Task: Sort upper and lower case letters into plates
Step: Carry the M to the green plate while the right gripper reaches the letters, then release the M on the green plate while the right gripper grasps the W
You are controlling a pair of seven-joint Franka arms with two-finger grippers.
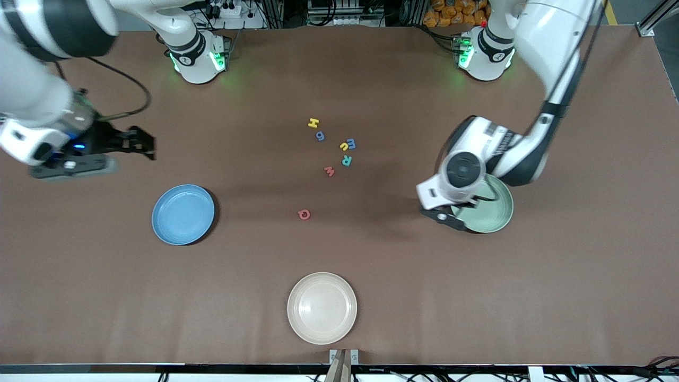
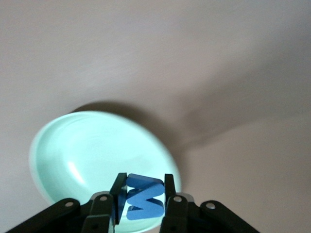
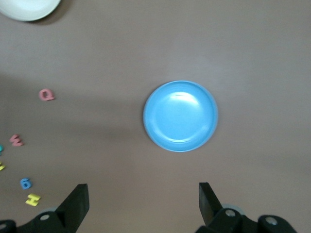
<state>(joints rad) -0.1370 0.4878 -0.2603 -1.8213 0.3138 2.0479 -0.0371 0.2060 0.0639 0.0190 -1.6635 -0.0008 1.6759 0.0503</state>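
My left gripper is shut on a small blue letter and hangs over the rim of the pale mint green plate, which lies at the left arm's end of the table. Several letters lie loose mid-table: a yellow H, a blue one, a yellow and blue pair, a teal R, a red W and a red Q. The blue plate is bare. My right gripper waits open and holds nothing, over the table near the blue plate.
A cream-beige plate sits near the table's front edge, nearer the camera than the letters. Both arm bases stand along the back edge. The left arm's hand covers part of the mint plate.
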